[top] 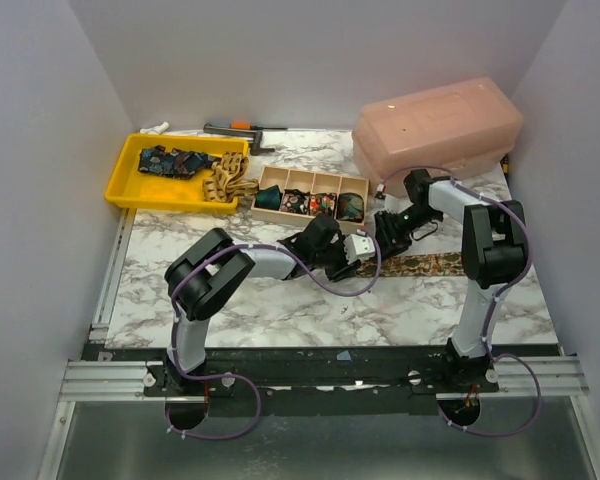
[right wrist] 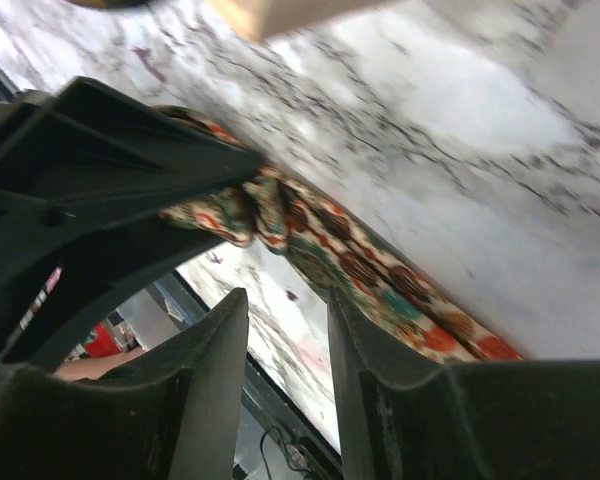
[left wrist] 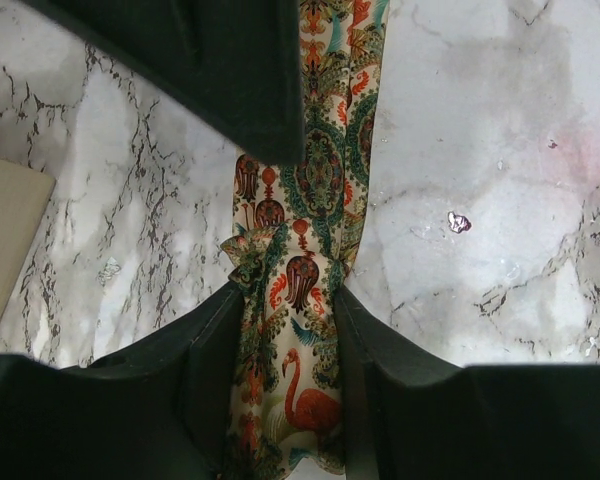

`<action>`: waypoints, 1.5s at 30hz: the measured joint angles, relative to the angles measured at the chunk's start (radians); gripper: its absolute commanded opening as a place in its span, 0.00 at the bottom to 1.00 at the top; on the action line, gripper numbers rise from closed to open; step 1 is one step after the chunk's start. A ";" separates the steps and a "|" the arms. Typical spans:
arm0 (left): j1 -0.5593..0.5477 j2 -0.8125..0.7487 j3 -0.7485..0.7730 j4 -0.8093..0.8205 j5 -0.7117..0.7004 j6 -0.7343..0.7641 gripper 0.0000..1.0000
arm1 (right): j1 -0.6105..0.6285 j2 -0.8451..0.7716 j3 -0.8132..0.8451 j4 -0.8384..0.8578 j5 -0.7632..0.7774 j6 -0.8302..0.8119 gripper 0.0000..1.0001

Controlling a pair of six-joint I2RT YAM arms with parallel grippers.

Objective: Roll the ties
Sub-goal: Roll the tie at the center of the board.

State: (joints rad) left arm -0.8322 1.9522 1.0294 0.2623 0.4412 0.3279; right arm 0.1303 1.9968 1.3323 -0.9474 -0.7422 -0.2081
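A multicoloured patterned tie [top: 432, 265] lies flat along the marble table to the right of centre. My left gripper [top: 365, 249] is part open around its left end; in the left wrist view the tie [left wrist: 320, 160], with a flamingo print, runs between the fingers of that gripper [left wrist: 290, 365] and is bunched at their tips. My right gripper [top: 389, 235] is right beside it, open and empty. In the right wrist view the tie [right wrist: 380, 270] passes just above the right gripper [right wrist: 285, 350], with bare table between its fingers. Several rolled ties [top: 269, 198] sit in a wooden box.
The wooden compartment box [top: 315, 174] stands just behind both grippers. A yellow tray [top: 165, 207] at back left holds a dark blue tie [top: 170, 160] and a tan tie [top: 228, 178]. A pink lidded tub [top: 435, 125] stands at back right. Small tools [top: 235, 128] lie by the back wall.
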 measured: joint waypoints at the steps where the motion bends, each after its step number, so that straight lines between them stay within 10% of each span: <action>1: 0.000 0.000 0.000 0.000 0.003 0.000 0.39 | 0.011 -0.002 0.008 0.004 -0.013 0.009 0.43; 20: 0.006 0.004 0.003 -0.004 0.023 0.000 0.41 | 0.105 0.064 0.021 0.098 -0.084 0.077 0.50; 36: 0.008 0.008 0.013 -0.018 0.027 -0.007 0.42 | 0.106 0.042 -0.038 0.119 -0.097 0.078 0.15; 45: 0.028 -0.002 -0.027 0.033 0.048 -0.043 0.74 | 0.106 0.031 -0.096 0.156 -0.083 0.089 0.00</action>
State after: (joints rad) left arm -0.8040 1.9499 1.0027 0.2951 0.4896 0.2848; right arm 0.2367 2.0281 1.2366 -0.7918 -0.8249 -0.1196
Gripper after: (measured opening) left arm 0.667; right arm 0.014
